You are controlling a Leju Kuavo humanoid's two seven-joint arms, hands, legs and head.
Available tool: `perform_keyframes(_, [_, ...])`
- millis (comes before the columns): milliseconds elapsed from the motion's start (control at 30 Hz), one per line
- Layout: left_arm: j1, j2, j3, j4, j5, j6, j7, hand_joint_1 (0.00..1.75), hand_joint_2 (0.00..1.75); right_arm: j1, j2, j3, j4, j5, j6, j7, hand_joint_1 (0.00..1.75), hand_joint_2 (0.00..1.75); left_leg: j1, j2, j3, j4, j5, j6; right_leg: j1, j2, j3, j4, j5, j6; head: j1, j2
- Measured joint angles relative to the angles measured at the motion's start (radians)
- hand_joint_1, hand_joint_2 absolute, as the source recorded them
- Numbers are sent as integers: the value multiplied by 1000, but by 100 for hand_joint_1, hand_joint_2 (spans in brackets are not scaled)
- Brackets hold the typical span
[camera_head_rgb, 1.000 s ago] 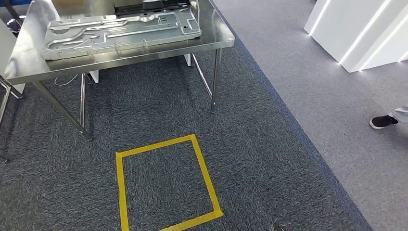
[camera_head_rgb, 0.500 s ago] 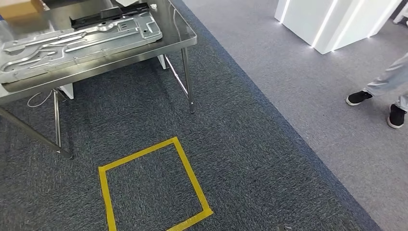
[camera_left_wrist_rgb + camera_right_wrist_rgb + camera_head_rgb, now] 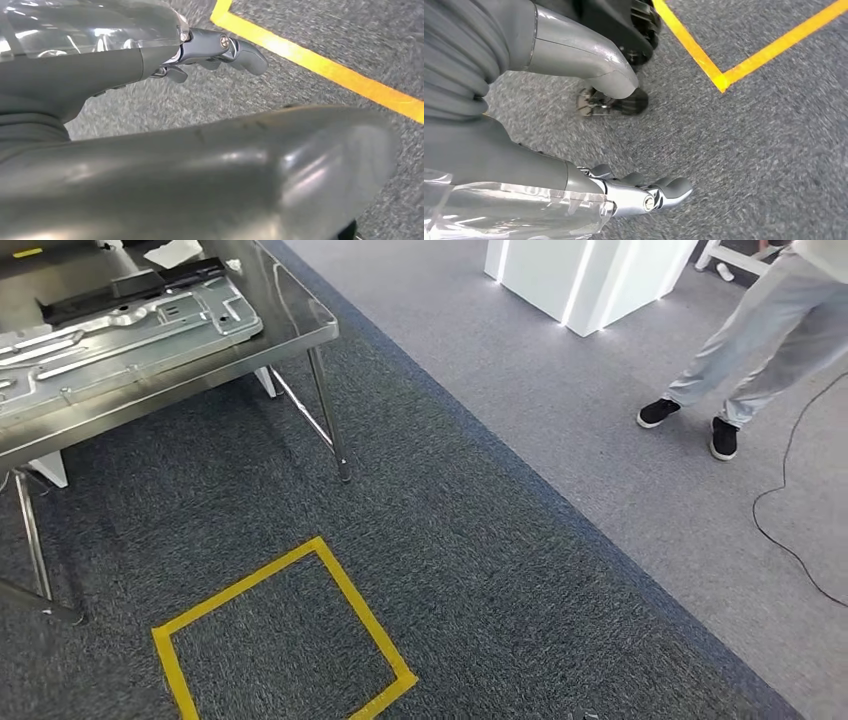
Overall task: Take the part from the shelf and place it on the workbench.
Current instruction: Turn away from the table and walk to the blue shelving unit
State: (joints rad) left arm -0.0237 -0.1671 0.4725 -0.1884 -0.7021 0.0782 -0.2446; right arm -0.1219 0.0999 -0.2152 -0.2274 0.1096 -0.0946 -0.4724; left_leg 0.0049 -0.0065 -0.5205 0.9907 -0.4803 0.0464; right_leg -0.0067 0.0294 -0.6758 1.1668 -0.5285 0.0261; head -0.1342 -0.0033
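Turning rightward past workbench [image 3: 300, 332], person [image 3: 745, 350] now more fully in view, left hand [image 3: 210, 50] and right hand [image 3: 634, 192] empty, fingers loosely spread

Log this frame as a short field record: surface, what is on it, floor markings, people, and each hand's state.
workbench: steel table, upper left of the head view
on workbench: large stamped metal panel; black bar behind it
floor marking: yellow tape square on dark carpet, in front of the table
person: legs and black shoes, upper right, on the lighter carpet
cable: black cable on the floor near the person
left hand: hangs over the carpet, holds nothing, fingers loosely curled
right hand: hangs over the carpet, holds nothing
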Motion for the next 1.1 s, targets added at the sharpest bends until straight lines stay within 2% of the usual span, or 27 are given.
perform_keyframes(33, [1, 0, 0, 0, 1, 1, 0, 0, 0, -2, 0, -1, 0, 1, 0, 0, 0, 175, -2, 17, -1, 0, 0, 1, -3, -13, -32, 67, -30, 4, 0, 0])
perform_keyframes(67, [2, 0, 0, 0, 2, 2, 0, 0, 0, -3, 0, -3, 0, 2, 0, 1, 0, 175, -3, 33, -2, 1, -2, 1, -7, -19, -55, 116, -46, 8, 0, 0])
perform_keyframes(100, [2, 0, 1, 0, 3, 4, 0, 0, 0, -2, 0, -4, 0, 4, 0, 2, 0, 175, -3, 48, -2, 1, -3, 1, -10, -22, -61, 133, -44, 12, 0, 0])
perform_keyframes(133, [1, 0, 2, 0, 4, 6, 0, 0, 0, -2, -1, -6, 0, 6, 0, 4, 0, 175, -3, 62, -2, 2, -4, -1, -13, -28, -45, 107, -24, 15, 0, 0])
perform_keyframes(167, [0, 0, 3, 0, 6, 8, 0, 0, 0, -2, -1, -7, 0, 8, 0, 6, 0, 175, -3, 74, 0, 3, -7, -4, -16, -39, -8, 46, 7, 17, 0, 0])
perform_keyframes(233, [0, 0, 5, 0, 7, 9, 0, 0, 0, -7, -3, -8, -1, 12, 0, 9, 0, 175, -5, 97, 4, 7, -14, -14, -15, -86, 71, -96, 55, 12, 0, 0])
perform_keyframes(267, [0, -1, 5, 0, 7, 9, 0, 0, 0, -10, -3, -8, -1, 13, 0, 10, 0, 175, -8, 107, 7, 9, -18, -21, -12, -102, 92, -136, 65, 6, 0, 0])
perform_keyframes(300, [-1, -1, 6, 0, 7, 9, 0, 0, 0, -13, -3, -9, -2, 13, 1, 11, 0, 175, -10, 117, 10, 10, -22, -27, -9, -109, 100, -151, 66, 0, 0, 0])
perform_keyframes(367, [-4, -1, 6, 0, 6, 9, 0, 0, 0, -14, -4, -11, -2, 13, 1, 13, 0, 175, -10, 135, 17, 9, -26, -37, -6, -86, 99, -153, 69, -11, 0, 0])
perform_keyframes(400, [-6, -1, 6, 0, 5, 9, 0, 0, 0, -14, -4, -12, -2, 13, 1, 13, 0, 175, -7, 128, 18, 14, -34, -43, -8, -74, 100, -157, 72, -17, 0, 0])
perform_keyframes(467, [-7, -1, 6, 0, 2, 8, 0, 0, 0, -15, -5, -14, -2, 13, 2, 14, 0, 175, -1, 80, -4, 75, -79, -52, -14, -51, 101, -165, 79, -30, 0, 0])
perform_keyframes(500, [-6, -1, 6, 0, 2, 7, 0, 0, 0, -17, -5, -14, -2, 13, 2, 14, 0, 175, 2, 47, -30, 136, -115, -54, -14, -39, 100, -165, 80, -34, 0, 0])
perform_keyframes(533, [-4, -1, 6, 0, 1, 6, 1, 0, 0, -18, -5, -15, -2, 13, 2, 14, 0, 175, 4, 28, -63, 208, -150, -56, -13, -26, 98, -165, 81, -38, 0, 0])
perform_keyframes(567, [-2, -1, 6, 0, 1, 5, 2, 0, 0, -19, -5, -15, -2, 13, 2, 14, 0, 175, 5, 19, -92, 269, -172, -57, -11, -12, 97, -165, 81, -39, 0, 0])
perform_keyframes(600, [-1, -1, 6, 0, 0, 5, 2, 0, 0, -18, -5, -16, -2, 12, 3, 14, 0, 175, 6, 15, -108, 301, -174, -58, -10, 3, 98, -164, 81, -39, 0, 0])
perform_keyframes(633, [0, -1, 7, 0, 0, 5, 3, 0, 0, -17, -5, -16, -2, 12, 3, 14, 0, 175, 6, 14, -107, 293, -154, -58, -9, 19, 98, -163, 81, -39, 0, 0])
perform_keyframes(667, [0, -1, 7, 0, -1, 5, 3, 0, 0, -16, -5, -16, -2, 12, 4, 14, 0, 175, 8, 9, -89, 246, -118, -57, -9, 35, 99, -161, 81, -38, 0, 0])
perform_keyframes(733, [0, 0, 7, 0, -2, 4, 3, 0, 0, -16, -5, -17, -2, 12, 4, 14, 0, 175, 12, -30, -34, 109, -45, -53, -8, 62, 98, -154, 79, -31, 0, 0])
perform_keyframes(767, [-1, 0, 7, 0, -3, 4, 3, 0, 0, -17, -5, -17, -2, 12, 4, 13, 0, 175, 13, -50, -16, 62, -27, -50, -8, 74, 95, -150, 79, -25, 0, 0])
perform_keyframes(800, [-1, 0, 7, 0, -5, 4, 3, 0, 0, -17, -5, -19, -2, 12, 5, 12, 0, 175, 13, -64, -8, 37, -21, -47, -8, 85, 91, -149, 80, -19, 0, 0])
perform_keyframes(867, [-3, 1, 7, 0, -7, 4, 3, 0, 0, -13, -6, -22, -2, 12, 5, 11, 0, 175, 10, -55, -6, 31, -21, -36, -11, 104, 84, -150, 85, -4, 0, 0])
perform_keyframes(900, [-4, 1, 7, 0, -8, 4, 3, 0, 0, -10, -6, -24, -2, 12, 5, 11, 0, 175, 9, -43, -4, 26, -17, -28, -12, 97, 81, -147, 83, 1, 0, 0])
perform_keyframes(967, [-4, 1, 7, 0, -9, 3, 3, 0, 0, -7, -8, -26, -2, 12, 5, 10, 0, 175, 10, -18, -1, 16, -9, -12, -10, 46, 55, -98, 51, 8, 0, 0])
perform_keyframes(1000, [-3, 1, 7, 0, -9, 3, 4, 0, 0, -8, -7, -26, -2, 12, 5, 9, 0, 175, 8, -4, -1, 13, -7, -7, -9, 14, 29, -43, 21, 9, 0, 0])
perform_keyframes(1033, [-1, 1, 7, 0, -8, 3, 4, 0, 0, -9, -7, -26, -2, 12, 6, 8, 0, 175, 6, 10, -2, 13, -6, -4, -8, -6, -5, 25, -13, 10, 1, 0])
perform_keyframes(1067, [0, 1, 7, 0, -8, 4, 4, 0, 0, -10, -6, -26, -2, 13, 6, 6, 0, 175, 3, 25, -3, 13, -7, -1, -9, -15, -35, 89, -38, 12, 1, 0])
perform_keyframes(1100, [1, 1, 8, 0, -7, 5, 5, 0, 0, -10, -5, -26, -2, 14, 6, 5, 0, 175, 1, 40, -3, 13, -8, -1, -10, -19, -53, 128, -46, 13, 1, 0])
